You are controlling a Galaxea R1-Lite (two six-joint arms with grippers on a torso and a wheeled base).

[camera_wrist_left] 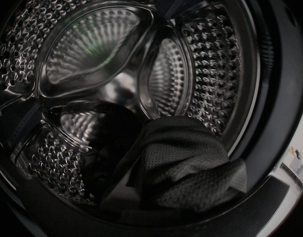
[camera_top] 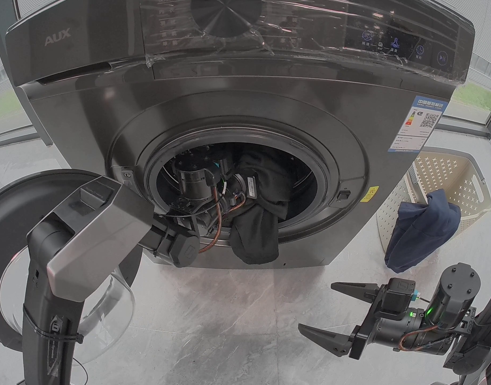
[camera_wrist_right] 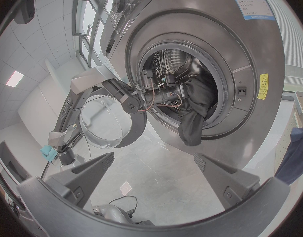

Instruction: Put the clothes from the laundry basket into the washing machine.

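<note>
Head: left gripper in the washer mouth, grip impossible to tell; black cloth draped over the rim; navy cloth hanging off the basket; right gripper released, spread wide. Left wrist: black cloth in the drum. Right wrist: same cloth hanging out.

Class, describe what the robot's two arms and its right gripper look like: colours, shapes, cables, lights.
Left arm: angular silver-grey shell, black joints, black cylindrical wrist with a looping copper-coloured cable. Right arm: black, with a rounded motor housing and a green light. Right gripper: black, two tapered wedge fingers with ridged inner pads.
</note>
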